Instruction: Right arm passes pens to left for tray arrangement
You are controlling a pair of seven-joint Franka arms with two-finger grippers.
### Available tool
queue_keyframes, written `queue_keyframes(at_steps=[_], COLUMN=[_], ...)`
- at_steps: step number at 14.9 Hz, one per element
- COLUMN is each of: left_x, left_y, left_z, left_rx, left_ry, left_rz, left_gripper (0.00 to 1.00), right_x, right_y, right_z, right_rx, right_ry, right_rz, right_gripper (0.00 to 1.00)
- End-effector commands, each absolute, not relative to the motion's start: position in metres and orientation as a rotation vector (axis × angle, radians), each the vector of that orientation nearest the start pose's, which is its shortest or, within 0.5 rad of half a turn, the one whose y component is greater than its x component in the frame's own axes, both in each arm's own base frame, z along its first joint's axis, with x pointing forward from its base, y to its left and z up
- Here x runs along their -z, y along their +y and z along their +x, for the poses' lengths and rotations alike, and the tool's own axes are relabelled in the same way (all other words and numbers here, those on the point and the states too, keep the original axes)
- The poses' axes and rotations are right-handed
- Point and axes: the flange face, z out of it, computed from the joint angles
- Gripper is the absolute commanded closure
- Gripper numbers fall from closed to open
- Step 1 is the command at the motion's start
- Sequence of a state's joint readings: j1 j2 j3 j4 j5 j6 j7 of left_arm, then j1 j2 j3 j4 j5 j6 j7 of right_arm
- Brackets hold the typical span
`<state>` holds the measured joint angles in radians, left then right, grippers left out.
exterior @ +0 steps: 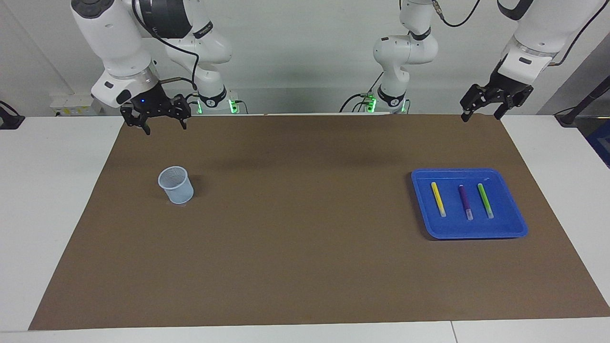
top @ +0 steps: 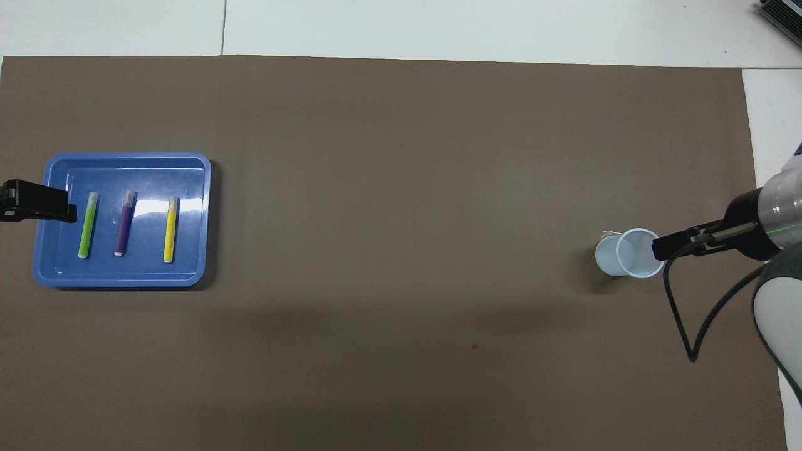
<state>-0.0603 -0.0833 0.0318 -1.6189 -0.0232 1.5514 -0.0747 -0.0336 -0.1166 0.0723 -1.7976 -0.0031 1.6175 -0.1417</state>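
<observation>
The blue tray (exterior: 476, 232) (top: 125, 158) lies on the brown mat toward the left arm's end of the table. In it lie three pens side by side, apart from each other: yellow (exterior: 438, 198) (top: 170, 229), purple (exterior: 465, 202) (top: 124, 223) and green (exterior: 485, 200) (top: 88, 225). My left gripper (exterior: 481, 117) hangs open and empty over the mat's edge by the robots, high above the table and apart from the tray. My right gripper (exterior: 164, 127), with its blue light, hangs open and empty over the mat at the right arm's end.
A pale-blue mesh cup (exterior: 176, 185) (top: 630, 252) stands upright on the mat toward the right arm's end. The brown mat (exterior: 305, 238) covers most of the white table. A black cable (top: 689, 326) loops from the right arm over the mat.
</observation>
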Motion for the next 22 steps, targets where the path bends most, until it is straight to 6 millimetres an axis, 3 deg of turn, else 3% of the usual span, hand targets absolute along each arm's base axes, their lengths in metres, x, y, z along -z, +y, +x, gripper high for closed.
queue_keyframes(at_steps=[1, 22], left_x=[-0.6474, -0.6435], left_y=[-0.0107, -0.0107], left_z=[0.5201, 0.5129], left_rx=[0.055, -0.027], left_ry=[-0.119, -0.11], left_rz=[-3.176, -3.171], left_gripper=[0.0, 0.0], right_x=[-0.5876, -0.5876], right_y=[0.0202, 0.0202], right_z=[0.5157, 0.5157], right_rx=[-0.074, -0.074], right_ry=[-0.275, -0.275], right_rz=[-3.118, -3.118], right_gripper=[0.0, 0.0])
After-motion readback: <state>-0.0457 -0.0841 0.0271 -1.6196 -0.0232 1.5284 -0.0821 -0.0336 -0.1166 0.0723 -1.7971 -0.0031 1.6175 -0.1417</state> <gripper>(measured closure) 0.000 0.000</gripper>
